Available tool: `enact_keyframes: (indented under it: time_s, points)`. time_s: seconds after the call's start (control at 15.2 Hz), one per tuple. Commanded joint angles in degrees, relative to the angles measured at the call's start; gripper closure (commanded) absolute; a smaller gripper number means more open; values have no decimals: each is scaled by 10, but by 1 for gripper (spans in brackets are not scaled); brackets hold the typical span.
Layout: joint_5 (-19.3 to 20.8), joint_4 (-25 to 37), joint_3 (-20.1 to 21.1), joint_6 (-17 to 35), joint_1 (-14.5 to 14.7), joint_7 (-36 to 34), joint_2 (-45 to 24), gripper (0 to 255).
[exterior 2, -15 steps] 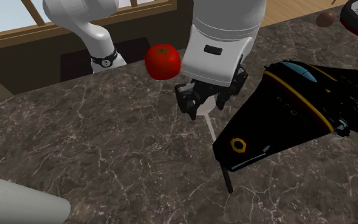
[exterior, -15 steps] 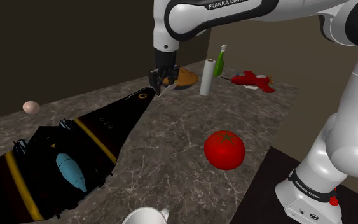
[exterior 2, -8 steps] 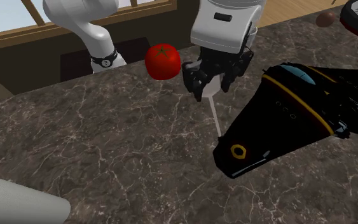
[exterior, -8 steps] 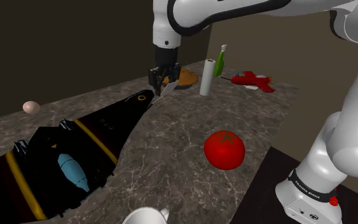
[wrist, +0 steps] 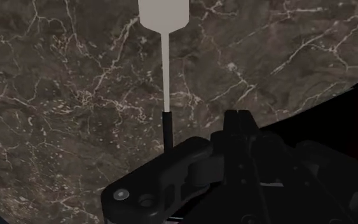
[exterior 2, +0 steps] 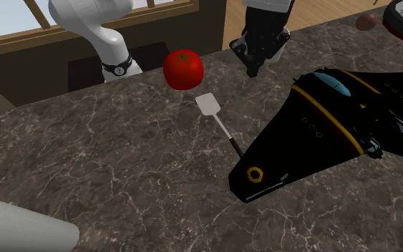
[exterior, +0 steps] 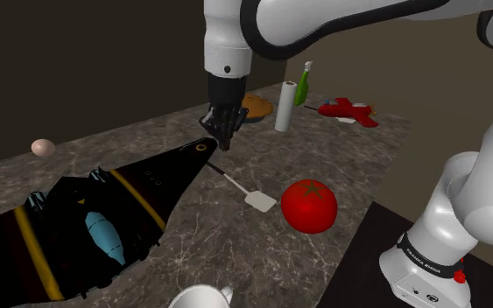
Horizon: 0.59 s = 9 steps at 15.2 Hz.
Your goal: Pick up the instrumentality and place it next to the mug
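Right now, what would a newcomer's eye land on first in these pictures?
A big black jet model with yellow stripes sprawls over the marble counter at the shoulder view's left. A bright red tomato sits toward that view's right, and a white-bladed spatula lies between the tomato and the jet's nose.

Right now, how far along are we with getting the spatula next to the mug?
Done: nothing. The spatula lies on the counter between the black plane's nose and the tomato, apart from the mug. In hand: nothing; the gripper hangs above the handle end, shut on air. Left: grasp the spatula, carry it to the mug, set it down.
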<state>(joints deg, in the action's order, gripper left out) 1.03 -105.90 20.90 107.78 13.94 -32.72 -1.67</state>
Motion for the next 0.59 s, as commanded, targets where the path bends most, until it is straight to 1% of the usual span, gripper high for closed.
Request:
enact_keyframes:
  time_s: [0.0, 0.07, 0.26, 0.53]
  points:
    - [0, 0, 0, 0, 0, 0, 0, 255]
    - [0, 0, 0, 0, 0, 0, 0, 0]
    - [4, -72, -9, 74, -9, 18, 15, 0]
    - [15, -151, -21, 173, -21, 37, 18, 0]
